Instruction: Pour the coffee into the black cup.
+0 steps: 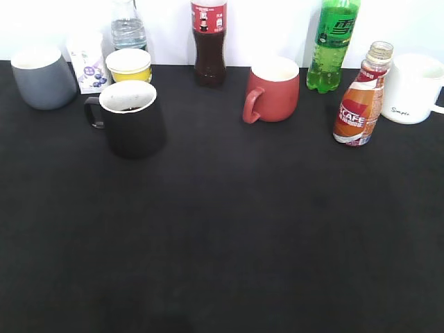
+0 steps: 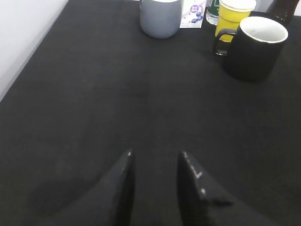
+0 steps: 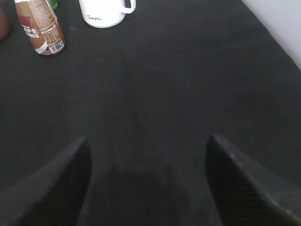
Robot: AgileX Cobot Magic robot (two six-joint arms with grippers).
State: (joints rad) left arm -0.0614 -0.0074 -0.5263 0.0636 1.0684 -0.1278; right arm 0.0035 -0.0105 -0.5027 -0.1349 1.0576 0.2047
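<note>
The coffee bottle (image 1: 359,104), small and clear with an orange, red and white CAFE label and no cap, stands upright at the back right; it also shows at the top left of the right wrist view (image 3: 40,28). The black cup (image 1: 130,118), white inside with its handle to the left, stands at the back left with dark liquid in its bottom; it also shows in the left wrist view (image 2: 255,44). My left gripper (image 2: 155,155) is partly shut and empty over bare table. My right gripper (image 3: 148,141) is wide open and empty. Neither gripper shows in the exterior view.
Along the back stand a grey mug (image 1: 44,76), a small carton (image 1: 88,62), a yellow cup (image 1: 129,66), a water bottle (image 1: 128,24), a dark-drink bottle (image 1: 209,41), a red mug (image 1: 272,89), a green soda bottle (image 1: 334,45) and a white mug (image 1: 413,88). The black table (image 1: 229,236) fills the foreground.
</note>
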